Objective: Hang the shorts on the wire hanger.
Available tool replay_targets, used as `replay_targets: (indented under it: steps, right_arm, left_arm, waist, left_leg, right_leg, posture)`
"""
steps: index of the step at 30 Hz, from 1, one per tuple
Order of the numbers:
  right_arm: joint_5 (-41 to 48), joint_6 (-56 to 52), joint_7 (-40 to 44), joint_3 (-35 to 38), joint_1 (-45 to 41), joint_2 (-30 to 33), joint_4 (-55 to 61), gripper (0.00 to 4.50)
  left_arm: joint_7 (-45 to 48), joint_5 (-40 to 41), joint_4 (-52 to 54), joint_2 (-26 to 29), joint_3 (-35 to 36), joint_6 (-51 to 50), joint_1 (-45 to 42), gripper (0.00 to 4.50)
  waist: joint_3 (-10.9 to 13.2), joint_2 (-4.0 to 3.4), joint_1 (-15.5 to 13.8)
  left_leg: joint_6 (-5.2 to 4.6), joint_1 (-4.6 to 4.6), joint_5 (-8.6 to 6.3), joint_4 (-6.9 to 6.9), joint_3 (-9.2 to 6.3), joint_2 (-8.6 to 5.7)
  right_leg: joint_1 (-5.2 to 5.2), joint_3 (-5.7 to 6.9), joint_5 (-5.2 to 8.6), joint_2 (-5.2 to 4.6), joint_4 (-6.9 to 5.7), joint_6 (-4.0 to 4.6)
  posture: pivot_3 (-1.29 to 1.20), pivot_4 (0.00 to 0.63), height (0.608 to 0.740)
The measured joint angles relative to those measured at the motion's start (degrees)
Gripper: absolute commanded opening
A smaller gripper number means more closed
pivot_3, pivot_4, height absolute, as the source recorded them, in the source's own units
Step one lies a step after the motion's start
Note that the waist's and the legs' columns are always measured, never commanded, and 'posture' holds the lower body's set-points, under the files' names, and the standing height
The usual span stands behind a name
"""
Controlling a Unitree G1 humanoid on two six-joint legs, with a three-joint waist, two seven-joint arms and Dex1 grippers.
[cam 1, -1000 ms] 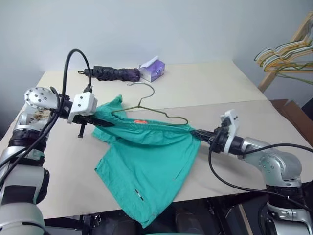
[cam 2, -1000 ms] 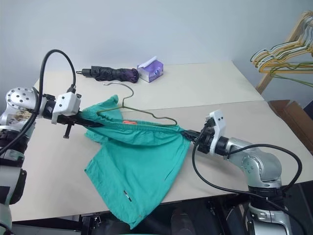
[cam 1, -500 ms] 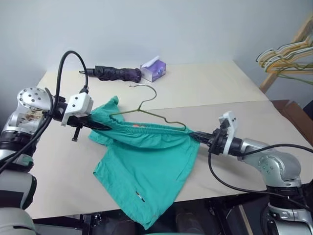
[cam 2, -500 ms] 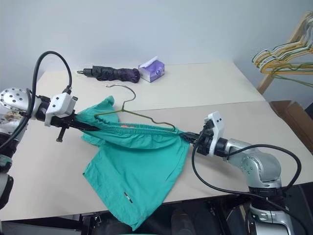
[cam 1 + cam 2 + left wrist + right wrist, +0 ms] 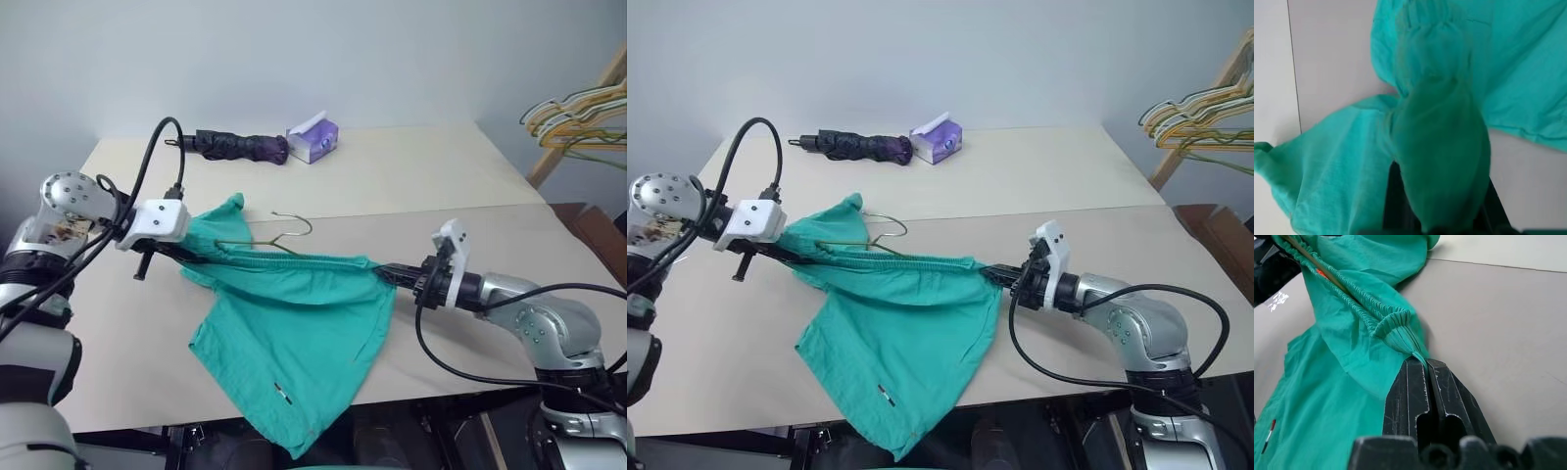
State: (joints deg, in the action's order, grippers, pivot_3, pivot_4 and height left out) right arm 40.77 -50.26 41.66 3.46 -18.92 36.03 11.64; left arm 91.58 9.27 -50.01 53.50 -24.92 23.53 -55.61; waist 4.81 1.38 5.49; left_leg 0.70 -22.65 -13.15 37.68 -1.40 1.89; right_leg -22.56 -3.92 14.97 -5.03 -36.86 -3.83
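The teal shorts (image 5: 294,333) hang over the table, their gathered waistband stretched in a line between my two grippers. My left gripper (image 5: 202,257) is shut on the waistband's left end, and fabric drapes over its fingers (image 5: 1396,196) in the left wrist view. At the other end, my right gripper (image 5: 385,271) is shut on the band; its fingertips (image 5: 1422,364) pinch the gathers. The wire hanger (image 5: 290,231) lies low along the band. Its hook and a short run of wire show above the fabric, and the wire (image 5: 1312,262) runs inside the band.
A dark folded umbrella (image 5: 235,146) and a purple tissue box (image 5: 314,141) lie at the far side of the beige table (image 5: 441,186). A bunch of coloured hangers on a wooden rack (image 5: 578,106) stands off the table's right.
The hanger has tipped down from standing above the waistband, and most of its wire now sits inside the band. My left gripper has shifted slightly left and down with the fabric.
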Motion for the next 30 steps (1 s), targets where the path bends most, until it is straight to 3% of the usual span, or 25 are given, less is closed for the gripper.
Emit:
replay_targets:
  steps: [5,10,18,20,23,26,30]
  right_arm:
    - [-0.2,1.5,-0.1,0.2,-0.3,1.9,2.2,0.03]
    - [-1.5,3.5,-0.5,3.1,-1.2,4.7,2.9,1.26]
    - [-1.2,3.7,3.6,4.6,-5.5,8.4,5.5,3.98]
    - [-1.2,2.8,4.9,4.2,-9.5,11.1,5.2,4.44]
    - [-1.6,0.7,8.1,1.8,-17.2,16.5,4.7,4.44]
    - [-4.9,-4.0,13.8,-7.7,-28.0,20.5,0.2,4.44]
    - [-12.2,-5.7,21.2,-21.0,-41.0,20.2,-8.0,4.44]
  left_arm:
    - [0.7,0.4,-1.0,-2.2,2.7,-3.0,0.1,0.00]
    - [0.6,-0.2,-1.8,-4.3,6.2,-6.5,0.9,0.00]
    - [-1.0,-0.6,-0.4,-9.6,10.1,-7.9,2.0,0.00]
    - [-1.9,-1.0,-0.3,-10.5,11.0,-8.2,1.8,0.00]
    - [-2.1,-1.6,-0.3,-11.6,11.5,-8.3,1.2,0.00]
    - [-2.0,-2.4,-0.4,-12.5,12.0,-7.6,0.4,0.00]
    - [-2.0,-2.4,0.8,-15.4,12.8,-7.2,-0.8,0.00]
  waist:
    - [0.0,0.01,0.1]
    - [0.0,0.01,0.2]
    - [0.0,0.03,0.2]
    - [0.0,0.00,0.4]
    - [-0.1,-0.02,0.5]
    - [-0.1,-0.03,1.2]
    - [-0.1,-0.05,1.8]
  left_leg:
    - [0.00,-0.52,0.00,0.17,-0.02,-0.01]
    - [0.00,-0.54,0.00,0.17,-0.01,-0.03]
    - [0.00,-0.57,0.00,0.18,0.00,-0.05]
    - [0.00,-0.54,0.00,0.18,0.00,-0.05]
    - [0.00,-0.51,0.01,0.17,-0.02,-0.02]
    - [0.00,-0.54,0.01,0.23,0.02,-0.04]
    - [0.00,-0.58,0.00,0.22,-0.01,-0.04]
  right_leg:
    - [-0.58,0.00,-0.02,0.00,-0.23,0.01]
    - [-0.59,0.00,-0.02,-0.02,-0.22,0.01]
    - [-0.61,0.00,-0.03,-0.05,-0.22,0.01]
    - [-0.61,-0.01,-0.04,-0.04,-0.25,0.01]
    - [-0.61,0.00,-0.04,-0.01,-0.26,0.02]
    - [-0.61,0.00,-0.04,-0.06,-0.25,0.02]
    - [-0.66,0.03,-0.04,-0.07,-0.25,0.02]
  posture:
    - [-0.10,0.051,0.740]
    - [-0.11,0.043,0.740]
    - [-0.12,0.035,0.740]
    - [-0.12,0.034,0.740]
    - [-0.12,0.028,0.740]
    - [-0.12,0.025,0.740]
    - [-0.11,0.023,0.740]
